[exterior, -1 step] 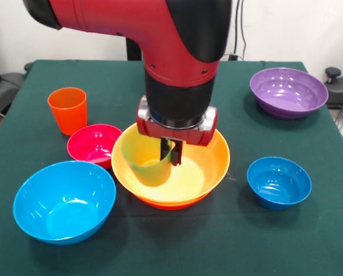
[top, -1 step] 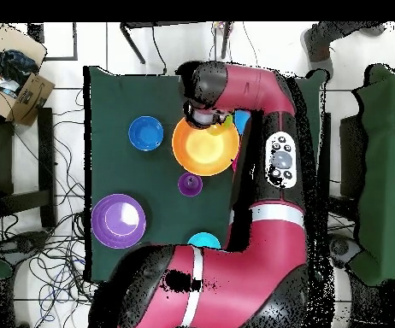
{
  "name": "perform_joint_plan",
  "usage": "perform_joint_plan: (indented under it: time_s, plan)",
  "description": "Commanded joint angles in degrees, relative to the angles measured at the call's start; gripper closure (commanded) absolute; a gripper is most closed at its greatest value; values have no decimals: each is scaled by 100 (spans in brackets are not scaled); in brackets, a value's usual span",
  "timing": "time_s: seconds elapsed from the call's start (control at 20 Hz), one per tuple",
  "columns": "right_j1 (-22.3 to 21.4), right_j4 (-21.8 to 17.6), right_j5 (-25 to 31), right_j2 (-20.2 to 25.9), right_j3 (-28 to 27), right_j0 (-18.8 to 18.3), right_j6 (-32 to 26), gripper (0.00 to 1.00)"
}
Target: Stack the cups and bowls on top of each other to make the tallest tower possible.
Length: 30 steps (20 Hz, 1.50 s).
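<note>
My gripper [exterior, -1 step: 171, 154] is shut on the rim of the lime green cup [exterior, -1 step: 148, 164], one finger inside and one outside. The cup hangs mouth-up, above the broad yellow-orange bowl [exterior, -1 step: 209, 167], which nests in an orange-red bowl [exterior, -1 step: 171, 203]. From above, the yellow-orange bowl [top, -1 step: 205, 147] lies under my wrist and the lime cup [top, -1 step: 219, 128] shows at its edge. The orange cup [exterior, -1 step: 68, 109] stands upright at the left, next to the small magenta bowl [exterior, -1 step: 94, 144]. The purple cup [top, -1 step: 191, 184] stands beside the yellow-orange bowl.
The sky-blue bowl [exterior, -1 step: 64, 201] sits front left, the small dark blue bowl [exterior, -1 step: 278, 181] at the right, and the large purple bowl [exterior, -1 step: 288, 92] at the back right. A small cyan bowl [top, -1 step: 204, 241] lies close to my arm. Cables and boxes surround the table.
</note>
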Motion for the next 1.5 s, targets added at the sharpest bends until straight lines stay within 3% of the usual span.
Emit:
perform_joint_plan:
  time_s: [0.05,0.55,1.5]
  plan:
    - [-235,-249,-406,343,968,129,-540,100]
    - [-282,-407,-963,336,1535,69,-474,100]
    - [-154,-515,-1813,186,1959,167,-197,100]
